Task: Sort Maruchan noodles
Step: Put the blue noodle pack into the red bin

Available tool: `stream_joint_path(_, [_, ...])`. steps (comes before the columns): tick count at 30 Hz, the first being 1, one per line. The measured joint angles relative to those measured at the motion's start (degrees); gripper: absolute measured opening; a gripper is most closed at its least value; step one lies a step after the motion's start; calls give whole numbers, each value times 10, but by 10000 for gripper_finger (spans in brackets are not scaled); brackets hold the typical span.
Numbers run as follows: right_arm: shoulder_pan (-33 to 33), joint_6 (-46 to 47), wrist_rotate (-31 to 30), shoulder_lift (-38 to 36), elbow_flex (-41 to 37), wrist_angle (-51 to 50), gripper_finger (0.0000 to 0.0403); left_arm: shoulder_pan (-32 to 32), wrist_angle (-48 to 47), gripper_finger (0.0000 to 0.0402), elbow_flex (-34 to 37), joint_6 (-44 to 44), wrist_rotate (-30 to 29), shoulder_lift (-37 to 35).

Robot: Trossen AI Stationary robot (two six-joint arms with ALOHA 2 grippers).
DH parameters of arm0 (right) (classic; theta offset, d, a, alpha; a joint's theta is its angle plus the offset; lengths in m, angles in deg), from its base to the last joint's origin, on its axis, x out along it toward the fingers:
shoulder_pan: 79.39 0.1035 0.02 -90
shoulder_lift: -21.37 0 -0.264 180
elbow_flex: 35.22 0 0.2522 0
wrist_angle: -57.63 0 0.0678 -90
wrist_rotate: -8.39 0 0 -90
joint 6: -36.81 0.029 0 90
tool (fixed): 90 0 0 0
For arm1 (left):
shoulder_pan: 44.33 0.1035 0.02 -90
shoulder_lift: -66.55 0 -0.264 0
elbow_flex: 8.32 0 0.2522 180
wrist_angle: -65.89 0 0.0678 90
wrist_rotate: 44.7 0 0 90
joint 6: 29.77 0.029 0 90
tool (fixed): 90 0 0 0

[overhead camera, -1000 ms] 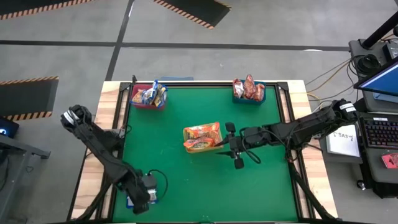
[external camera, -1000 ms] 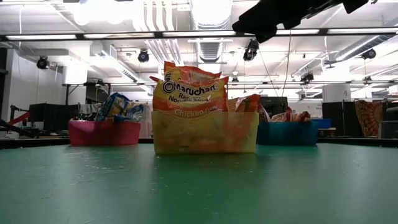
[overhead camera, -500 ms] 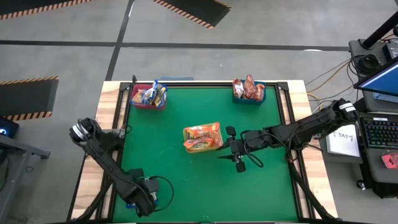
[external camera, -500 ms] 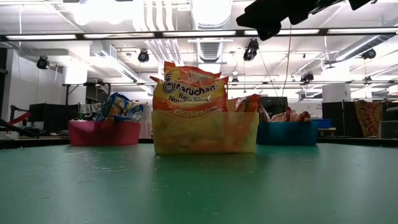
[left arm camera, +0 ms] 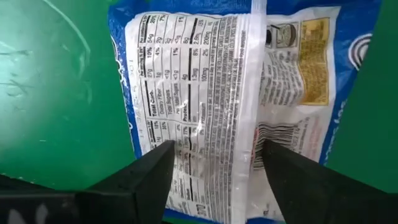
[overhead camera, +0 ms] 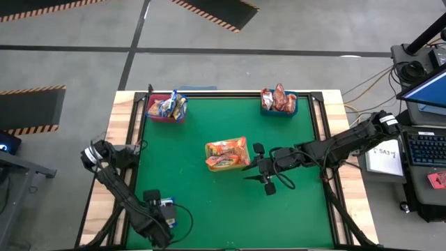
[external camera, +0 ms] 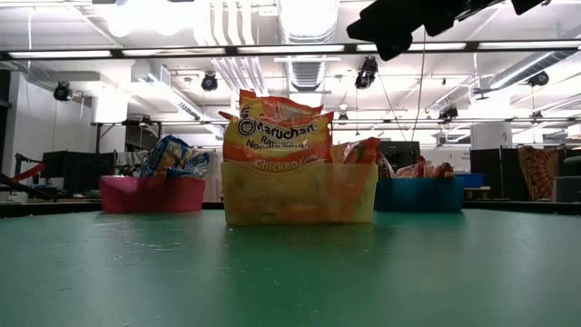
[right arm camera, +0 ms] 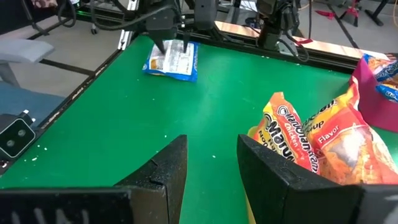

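blue-and-white packet (left arm camera: 230,93), orange packets (overhead camera: 226,154), green table (overhead camera: 209,202), red bin (external camera: 152,193)

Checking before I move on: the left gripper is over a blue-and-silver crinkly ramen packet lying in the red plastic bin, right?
Not quite. The left gripper, jaws open, is over the blue-and-silver crinkly ramen packet, but that packet lies on the green table mat at the near left corner, not in the red plastic bin. The right wrist view shows it.
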Motion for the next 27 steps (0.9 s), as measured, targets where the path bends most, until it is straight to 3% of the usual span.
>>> stream_joint_path(11, [0, 3, 0, 0, 0, 0, 130, -2, 3, 168, 6, 16, -42, 0])
stream_joint_path(21, [0, 3, 0, 0, 0, 0, 130, -2, 3, 10, 6, 21, -82, -4])
stream_joint_path(27, [0, 5, 0, 0, 0, 0, 130, -2, 9, 3, 6, 16, -174, -33])
